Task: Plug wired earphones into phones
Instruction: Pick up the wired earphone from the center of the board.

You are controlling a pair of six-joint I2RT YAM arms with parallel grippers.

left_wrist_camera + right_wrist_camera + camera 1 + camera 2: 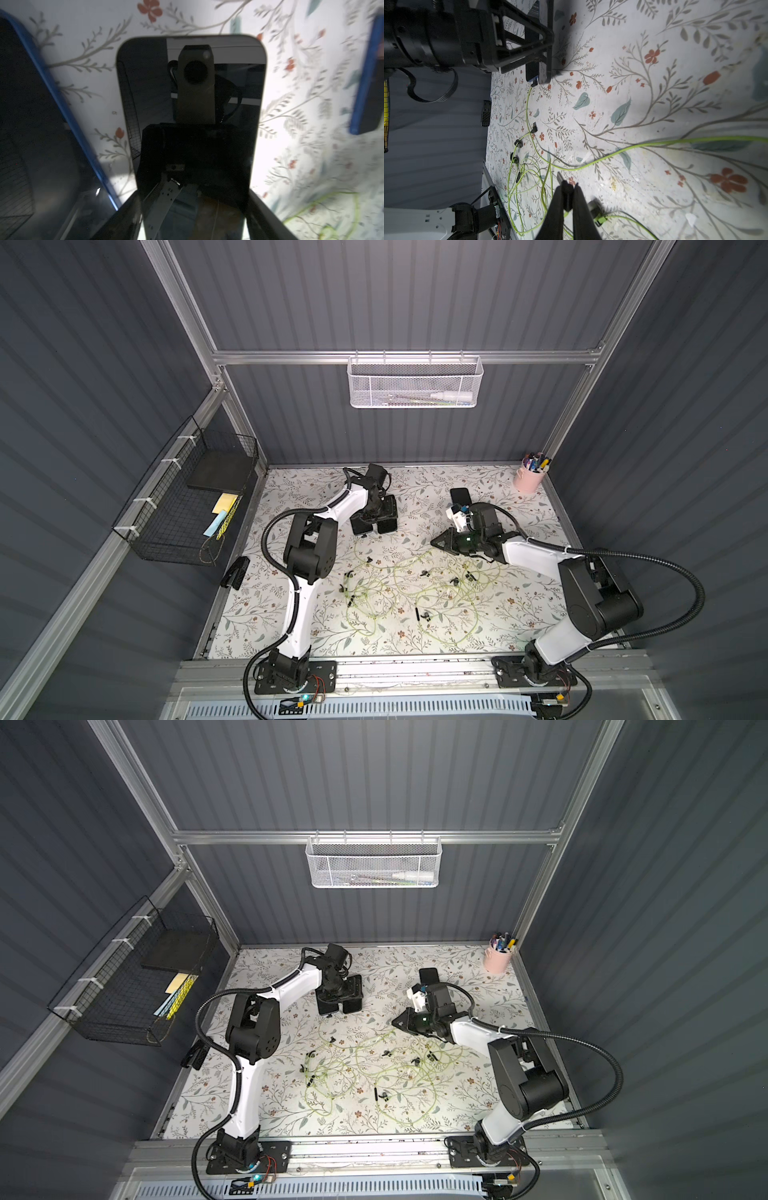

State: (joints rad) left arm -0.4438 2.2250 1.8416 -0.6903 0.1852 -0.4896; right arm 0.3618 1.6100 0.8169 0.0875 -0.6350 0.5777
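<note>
Left gripper [192, 193]: spread wide, fingers against both long edges of the black phone [191, 93], clamping it at a tilt above the floral table [528, 610].
Right gripper [569, 188]: pinched shut on what looks like an earphone plug [560, 176], low over the table.
Blue-rimmed phone [25, 114]: just beside the clamped one, with a second plug [534, 83] at its end.
Third phone [460, 494]: far side, near the right wrist.
Earphone cords [415, 589]: tangled mid-table, between the arms.

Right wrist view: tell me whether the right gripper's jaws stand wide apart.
No, the right gripper has its jaws pinched together around a small black plug.
</note>
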